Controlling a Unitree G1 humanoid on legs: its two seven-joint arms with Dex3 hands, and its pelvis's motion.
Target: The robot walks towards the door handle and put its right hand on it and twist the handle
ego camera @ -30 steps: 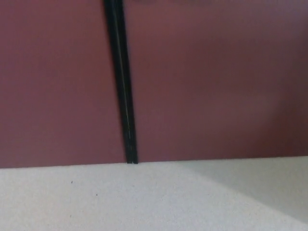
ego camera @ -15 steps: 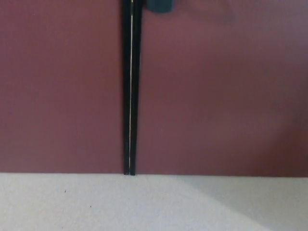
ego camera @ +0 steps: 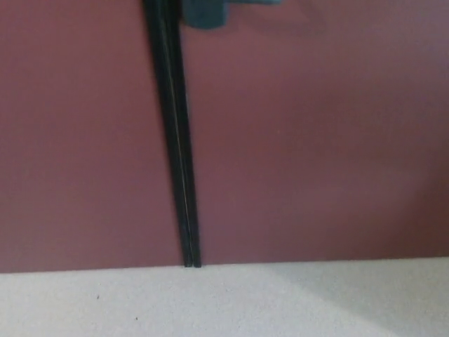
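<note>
Hands unseen; door handle now larger.

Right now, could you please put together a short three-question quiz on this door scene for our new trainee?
1. True or false: a robot hand rests on the dark handle.
2. The black seam runs down to: A) the floor B) a table C) a shelf
3. Fill in: the door is dark ____.

Key: 1 false, no hand is in view; 2 A; 3 red.
</note>
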